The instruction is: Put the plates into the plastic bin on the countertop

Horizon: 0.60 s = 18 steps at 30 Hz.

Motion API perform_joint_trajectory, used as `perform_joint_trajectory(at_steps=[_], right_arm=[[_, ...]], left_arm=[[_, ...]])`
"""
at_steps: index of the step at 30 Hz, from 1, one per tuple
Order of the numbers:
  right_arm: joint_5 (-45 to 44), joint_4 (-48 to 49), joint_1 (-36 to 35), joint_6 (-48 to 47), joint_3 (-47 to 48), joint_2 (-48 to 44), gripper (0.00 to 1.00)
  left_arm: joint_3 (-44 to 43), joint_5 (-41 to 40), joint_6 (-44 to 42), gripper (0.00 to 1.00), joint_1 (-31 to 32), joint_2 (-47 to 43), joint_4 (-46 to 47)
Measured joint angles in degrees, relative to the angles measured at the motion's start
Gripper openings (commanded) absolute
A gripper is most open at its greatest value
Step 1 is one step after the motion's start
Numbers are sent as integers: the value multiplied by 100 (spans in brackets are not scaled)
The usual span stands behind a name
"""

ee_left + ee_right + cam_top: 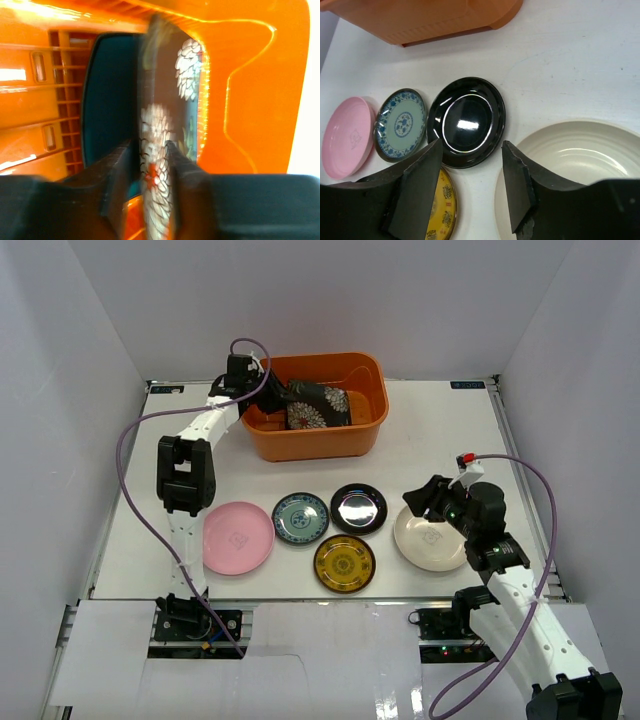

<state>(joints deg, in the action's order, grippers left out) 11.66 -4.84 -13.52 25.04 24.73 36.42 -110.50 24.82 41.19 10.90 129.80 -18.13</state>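
Five plates lie flat on the countertop point(440, 430) and two are already inside the plastic bin point(320, 440).

The left gripper point(148, 145) reaches down into the bin. The dark floral plate point(157, 120) stands on edge in the slot between its fingers, its face running along their length. The plate is blurred and the fingers sit just beside both faces. I cannot tell whether they are pinching it or have let go. Beyond the fingertips the teal squarish plate point(107, 100) leans against the ribbed bottom, just behind the floral one.

The right gripper point(471, 147) has its jaws spread and nothing between them. The cream round plate point(580, 165) lies just under and to the right of it, with the right finger crossing the plate's left rim. The glossy black plate point(467, 120) sits straight ahead of the gap. The blue-patterned plate point(400, 123) and the pink round plate point(345, 137) lie further left, and the yellow-gold patterned plate point(445, 205) is beneath the left finger.

The cream plate is probably the next pick, as it is nearest the right arm. Being round, it has no preferred axis, so the gripper would need a small shift to the right to straddle the rim. The bin stands well ahead and to the left.
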Motion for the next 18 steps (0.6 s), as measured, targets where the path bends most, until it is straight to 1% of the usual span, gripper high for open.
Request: perform_joint_trajectory(at_steps=[2,3,5,6,7,8,9,11,12,15,17,18], right_arm=[[-57,-70,0,-2,-15,-11,61],[-83,-114,0,-7,-15,-22,63],[-118,-179,0,-9,-15,-48,66],[-131,-205,0,-15,-15,-61,68],[-151,-236,0,-22,-15,-63,71],[-170,-264,0,-20,-15,-68,74],[-195,-289,0,-22,-15,-70,80],[-256,-326,0,-37,-15,-70,84],[-278,-356,0,-50,-15,-70,89],[-289,-415,0,-66,-15,-33,94],[-258,-420,0,-66,-15,42,96],[-243,-417,0,-68,-20,70,98]], left_arm=[[-2,52,28,68,0,-2,59],[-4,114,59,78,-2,-2,103],[-4,162,83,86,-11,-2,129],[-4,197,94,91,-9,-2,151],[-9,236,94,94,-2,-2,162],[-28,267,85,96,4,-4,166],[-48,291,72,98,11,-4,166],[-85,328,15,98,20,-33,157],[-98,321,-50,98,22,-63,140],[-98,212,-402,98,37,-313,127],[-85,-15,-717,98,55,-673,125],[-39,-160,-881,98,61,-927,140]])
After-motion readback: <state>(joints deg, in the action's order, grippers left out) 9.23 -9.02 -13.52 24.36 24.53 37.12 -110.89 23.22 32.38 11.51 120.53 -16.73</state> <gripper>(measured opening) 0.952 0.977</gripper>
